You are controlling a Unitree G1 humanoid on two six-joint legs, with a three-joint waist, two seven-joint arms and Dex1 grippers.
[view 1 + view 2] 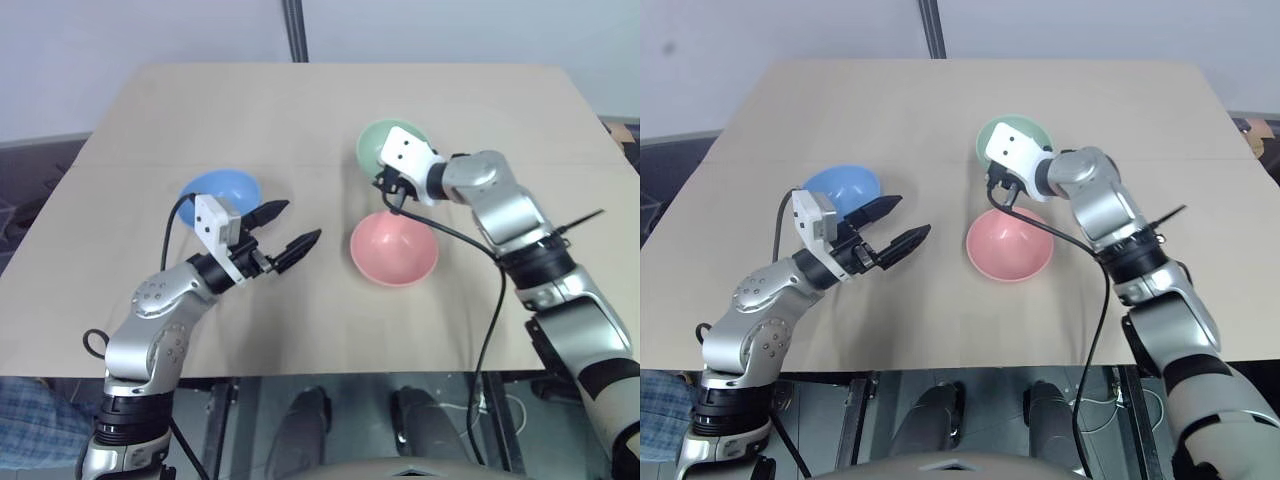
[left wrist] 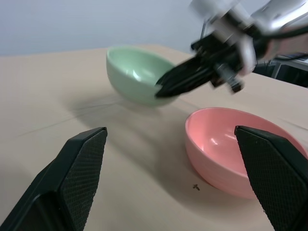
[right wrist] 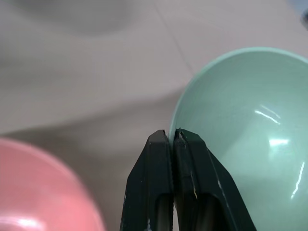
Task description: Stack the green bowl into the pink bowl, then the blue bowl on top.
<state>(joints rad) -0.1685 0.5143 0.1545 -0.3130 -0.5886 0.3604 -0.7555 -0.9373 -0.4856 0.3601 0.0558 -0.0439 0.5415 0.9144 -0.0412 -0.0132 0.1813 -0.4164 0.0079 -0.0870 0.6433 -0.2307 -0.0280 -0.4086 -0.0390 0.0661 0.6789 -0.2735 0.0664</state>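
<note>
Toward the table's [image 1: 330, 110] left edge sits the blue bowl [image 1: 215, 188], upright and untouched. Just in front of it the left gripper [image 1: 282, 229] hovers with its fingers spread wide, holding nothing and pointing across toward the middle. Near the table's centre, closer to the front edge, the pink bowl [image 1: 394, 248] stands upright and empty. Behind it, toward the far edge, is the green bowl [image 1: 383, 142], and the right gripper [image 3: 173, 136] has its two fingers pinched together on the near rim; the right wrist view shows the thin rim caught between the tips. The bowl looks tilted in the left wrist view, so it seems to be lifting off, though I cannot tell if it is fully clear of the table. The step in hand is the first one: getting green into pink. The next move calls for raising the green bowl enough to clear the pink rim, carrying it a short way toward the front edge, levelling it over the pink bowl and then letting go. A rim pinch is slight, so the bowl may swing or slip.
</note>
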